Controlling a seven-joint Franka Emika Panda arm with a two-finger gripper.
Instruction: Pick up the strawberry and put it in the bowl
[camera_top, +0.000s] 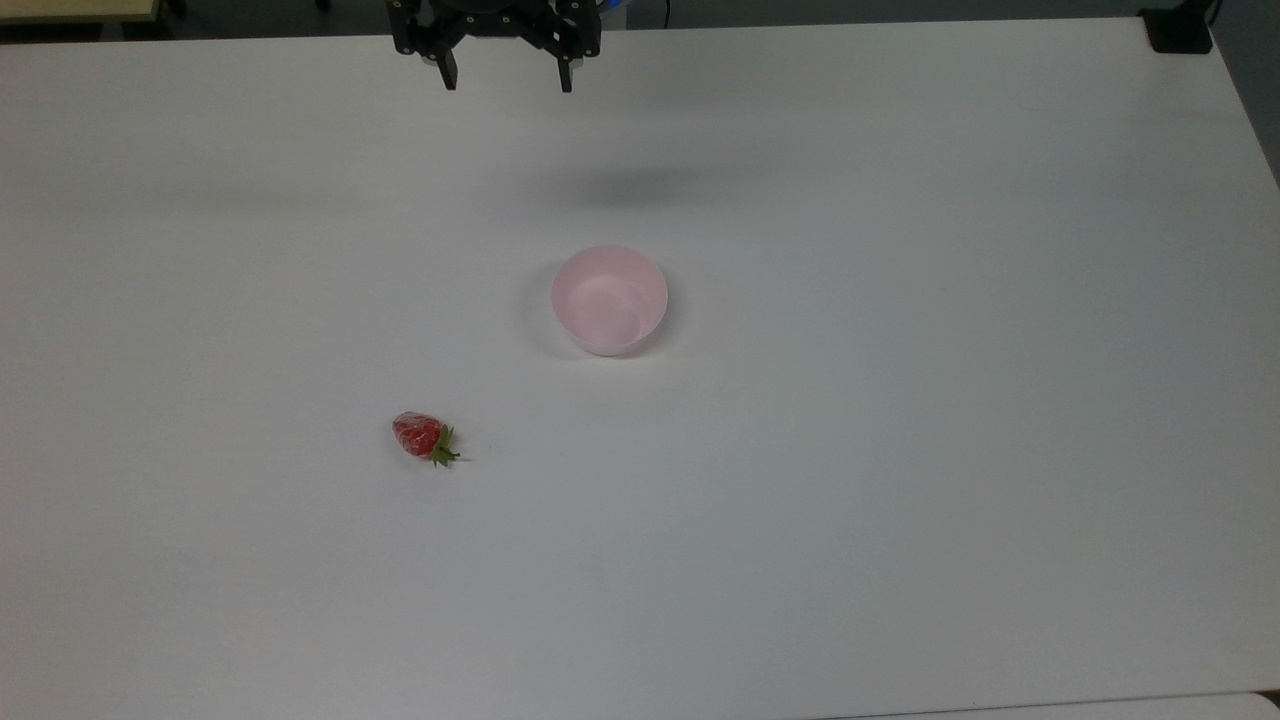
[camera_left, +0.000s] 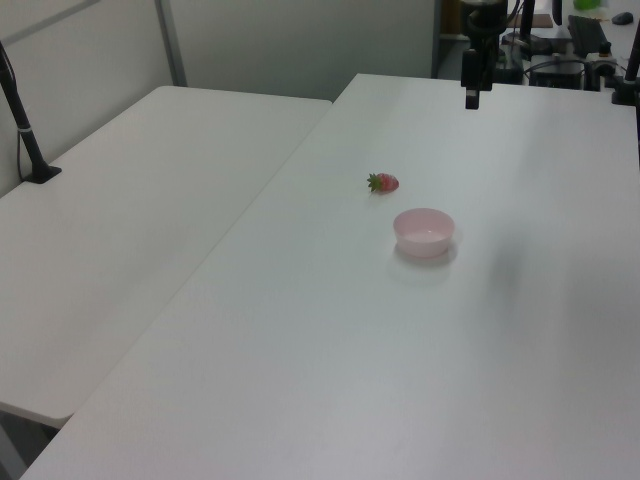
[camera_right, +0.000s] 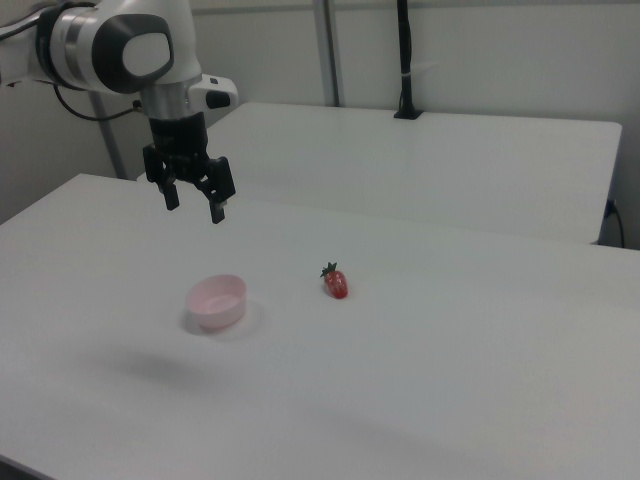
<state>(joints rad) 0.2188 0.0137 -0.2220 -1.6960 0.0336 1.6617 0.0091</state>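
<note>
White table (camera_top: 900, 500) carries strawberry (camera_top: 418, 436) apart from bowl (camera_top: 609, 299).

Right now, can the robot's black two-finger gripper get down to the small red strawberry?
Probably yes: the gripper hangs open above the white table, and the strawberry lies alone, apart from the pink bowl.
</note>
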